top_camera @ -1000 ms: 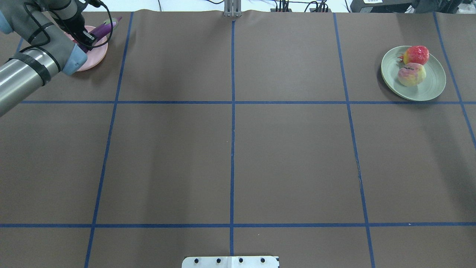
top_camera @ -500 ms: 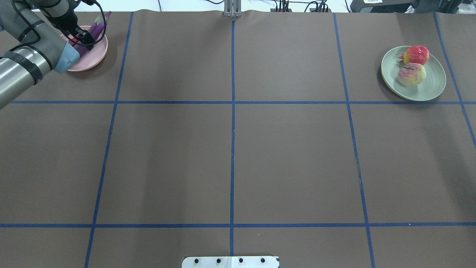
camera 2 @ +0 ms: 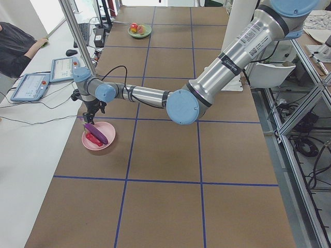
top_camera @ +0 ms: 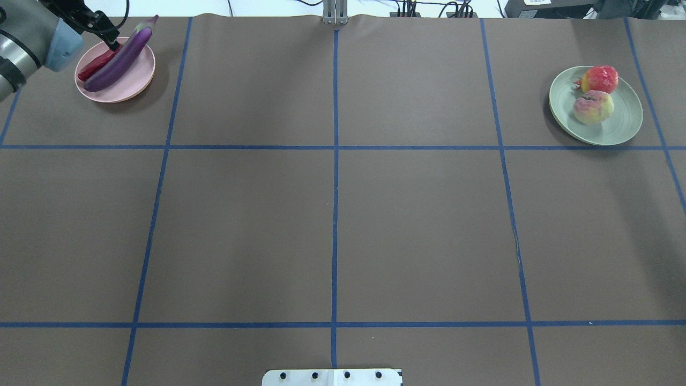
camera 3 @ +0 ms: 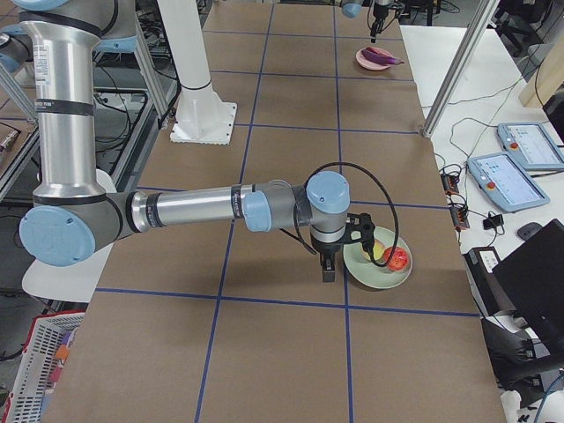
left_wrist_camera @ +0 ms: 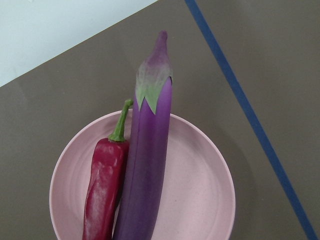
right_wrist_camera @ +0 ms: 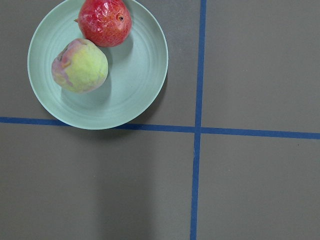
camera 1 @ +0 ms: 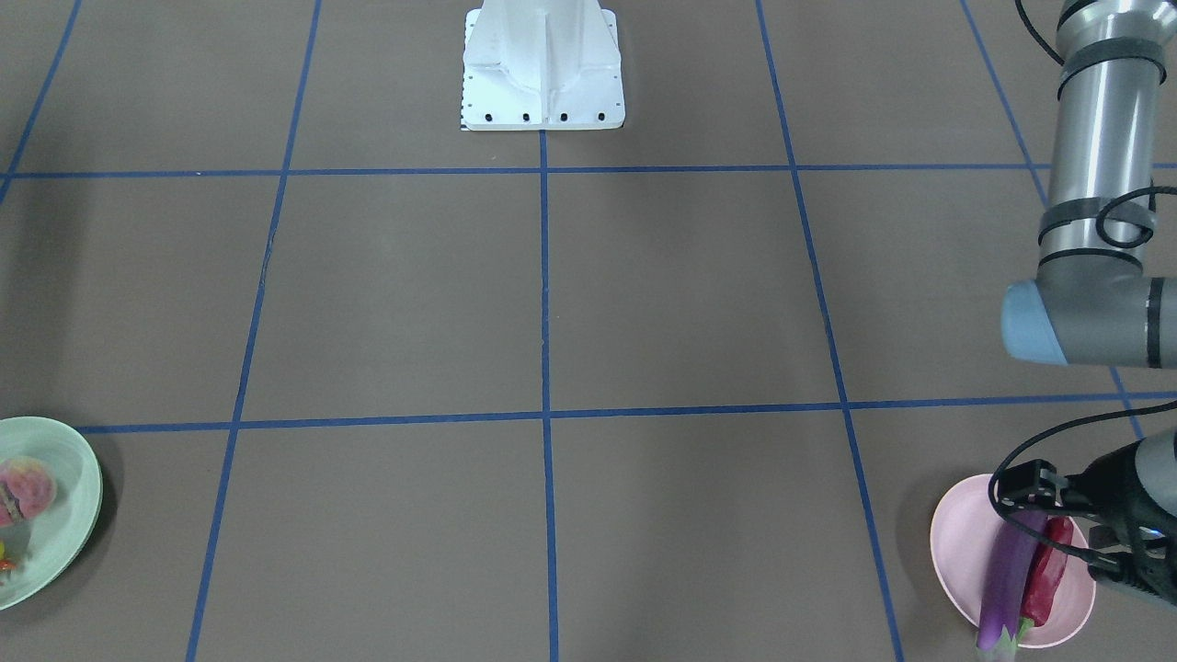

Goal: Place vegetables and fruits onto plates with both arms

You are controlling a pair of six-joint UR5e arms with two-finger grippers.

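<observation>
Pink plate (top_camera: 135,80) sits at the far left corner of the bench (top_camera: 332,214). Eggplant (top_camera: 119,63) lies slantwise across it, body on the plate, with the pale stem end poking out past the far rim. Chili (top_camera: 95,65) lies on the same plate alongside the eggplant, touching it on the outer side. Its green stem points the same way as the eggplant stem.

Left arm (camera 1: 1094,184) reaches out to that corner. Left pincer (top_camera: 113,46) hangs over the plate's far-left rim, above the chili and clear of both veg. The left wrist view looks straight down on the plate and shows no fingers. This pincer is spread open.

Green plate (top_camera: 616,126) sits at the far right of the bench, well apart from the pink one. Red fruit (top_camera: 600,79) sits on its far edge. Pale fruit (top_camera: 593,107) sits just nearer the robot on the same plate, and the two look to be touching.

Right arm (camera 3: 185,210) stretches low along the bench in the right side view. Right pincer (camera 3: 328,270) points down just beside the green plate's rim, over bare bench and not over the fruit. It shows only in that side view, and is spread open.

Blue tape lines (top_camera: 335,147) grid the bench. White base block (camera 1: 542,69) stands at the robot's edge, mid bench.
</observation>
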